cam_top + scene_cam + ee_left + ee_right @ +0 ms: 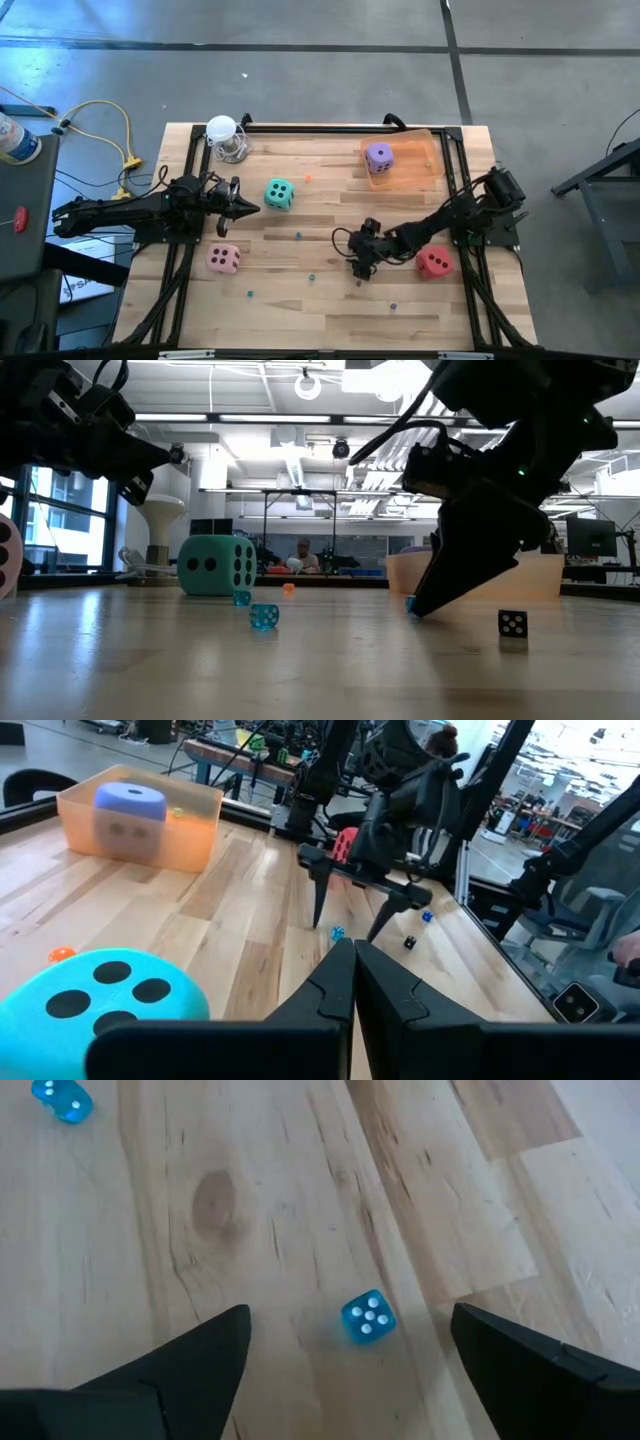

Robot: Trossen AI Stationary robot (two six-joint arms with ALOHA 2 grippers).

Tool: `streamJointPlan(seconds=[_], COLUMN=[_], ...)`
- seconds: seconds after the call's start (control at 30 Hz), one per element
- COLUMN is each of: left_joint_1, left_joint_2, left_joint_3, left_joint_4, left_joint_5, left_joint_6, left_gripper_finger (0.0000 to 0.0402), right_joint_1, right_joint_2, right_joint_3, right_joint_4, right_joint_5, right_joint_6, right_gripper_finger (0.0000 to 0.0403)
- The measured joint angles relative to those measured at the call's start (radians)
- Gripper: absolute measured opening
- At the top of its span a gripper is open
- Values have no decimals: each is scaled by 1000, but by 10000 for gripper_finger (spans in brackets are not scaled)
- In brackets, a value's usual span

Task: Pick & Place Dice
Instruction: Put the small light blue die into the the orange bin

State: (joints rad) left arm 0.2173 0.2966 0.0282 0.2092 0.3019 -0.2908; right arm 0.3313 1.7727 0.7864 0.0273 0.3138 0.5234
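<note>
- right tool (345, 1342) spread, tips down on the counter (330, 310) astride a small blue die (367, 1318), left of the red die (434, 262).
- left tool (252, 208) pressed together, beside the teal die (279, 195).
- purple die (379, 157) in the orange bin (425, 150); pink die (224, 259) far left of the red die.

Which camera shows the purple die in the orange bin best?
The high view: the purple die sits in plain sight inside the orange bin. The left wrist view shows it blurred through the bin wall; the low view barely; the right wrist view not at all.
</note>
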Motion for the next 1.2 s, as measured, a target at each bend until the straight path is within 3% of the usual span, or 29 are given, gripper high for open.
streamJointPlan(seconds=[0.73, 1.2], left_joint_1=[0, 0], left_joint_2=[0, 0], left_joint_3=[0, 0], left_joint_4=[0, -8], left_joint_5=[11, 14], left_joint_6=[-14, -5], left_gripper_finger=[2, 2], right_joint_1=[-18, -18], right_joint_2=[-3, -3], right_joint_3=[1, 0], right_joint_4=[-23, -22], right_joint_5=[-30, -26], right_joint_6=[-49, -48], right_gripper_finger=[156, 91])
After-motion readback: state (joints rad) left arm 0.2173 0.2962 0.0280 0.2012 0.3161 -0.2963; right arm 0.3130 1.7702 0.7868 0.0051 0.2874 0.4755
